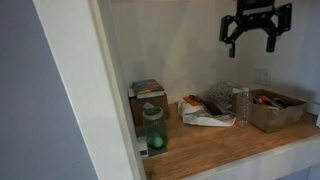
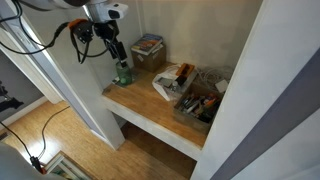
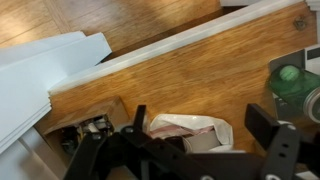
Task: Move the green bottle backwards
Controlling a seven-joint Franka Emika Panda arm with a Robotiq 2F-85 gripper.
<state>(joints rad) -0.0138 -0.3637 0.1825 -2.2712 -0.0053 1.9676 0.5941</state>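
Wooden counter [image 1: 240, 142] nook: green bottle [image 1: 153, 128] sits near front edge, untouched. Claw [image 1: 251, 46] hangs up high, spread wide, empty. Whole move left to do, I'd guess.

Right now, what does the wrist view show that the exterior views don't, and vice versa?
Wrist only: the look straight down between the fingers of the open gripper. The white packet sits framed there, and the green bottle is off at the frame edge.
Exterior only: the gripper hanging well above the shelf, and the clear bottle standing among the clutter.
Shared: green bottle, white packet, shelf, white frame.
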